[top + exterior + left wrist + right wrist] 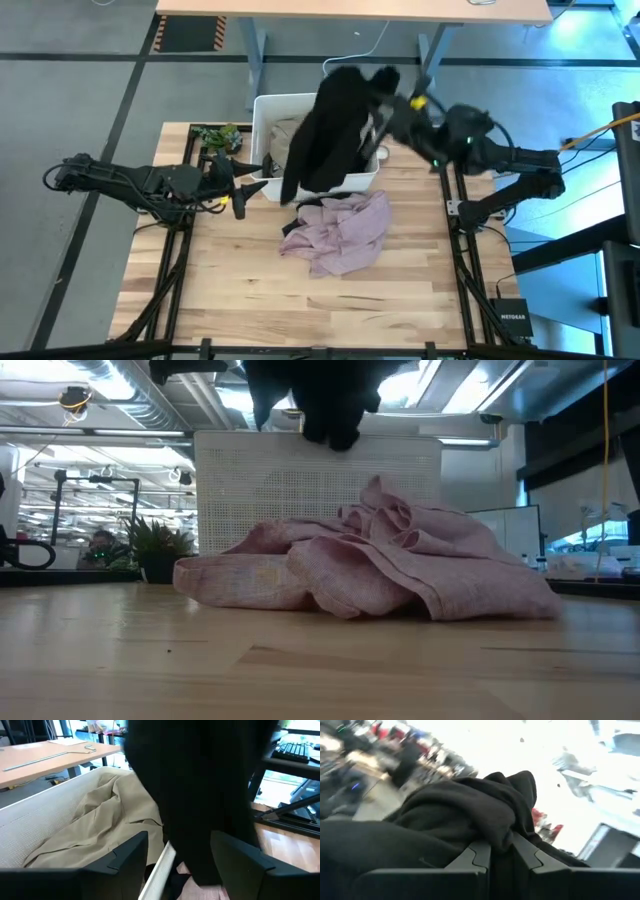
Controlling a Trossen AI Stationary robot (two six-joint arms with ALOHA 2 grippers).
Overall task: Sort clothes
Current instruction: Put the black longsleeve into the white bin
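My right gripper (pixel 383 102) is shut on a black garment (pixel 330 130) and holds it high above the white bin (pixel 262 104). The garment hangs over the bin's near right part; it also shows in the low view (pixel 320 400) and the left wrist view (pixel 210 795). A beige garment (pixel 100 830) lies inside the bin. A pale pink garment (pixel 342 232) lies crumpled on the table in front of the bin, with a dark bit of cloth (pixel 291 228) at its left edge. My left gripper (pixel 252 180) is open at the bin's near left corner, just short of the black garment's lower end. My right gripper pinches a bunched fold of the black garment (pixel 495 827) between its two fingers (pixel 475 855), several layers thick. The garment is lifted clear of the table and hangs slack below the gripper, with its lower end (pixel 292 188) over the bin's near rim.
A small potted plant (pixel 215 135) stands on the table left of the bin. Bare wooden table top lies in front of the pink garment (pixel 370 560). The bin's perforated wall (pixel 320 480) rises behind it. A desk (pixel 350 8) stands beyond the table's far edge.
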